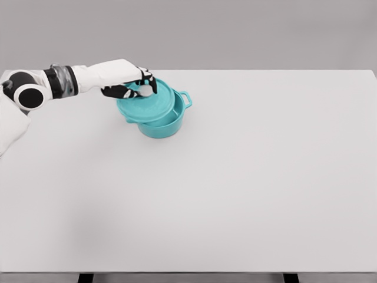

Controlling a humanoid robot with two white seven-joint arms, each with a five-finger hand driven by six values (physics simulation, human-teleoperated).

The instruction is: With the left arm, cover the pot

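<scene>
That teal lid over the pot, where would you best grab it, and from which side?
By the small white knob at the centre of the lid, from above. The lid is broad and shallow with a thin rim; only the knob stands up. The left hand holds it there.

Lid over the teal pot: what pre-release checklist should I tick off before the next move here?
1. Left hand grips the lid knob: ok.
2. Lid over pot: ok, offset left.
3. Lid level: not ok, tilted.
4. Lid seated on the rim: not ok, pot's right inner wall still shows.
5. Pot upright on table: ok.
6. Right arm clear: cannot tell, not in view.
</scene>
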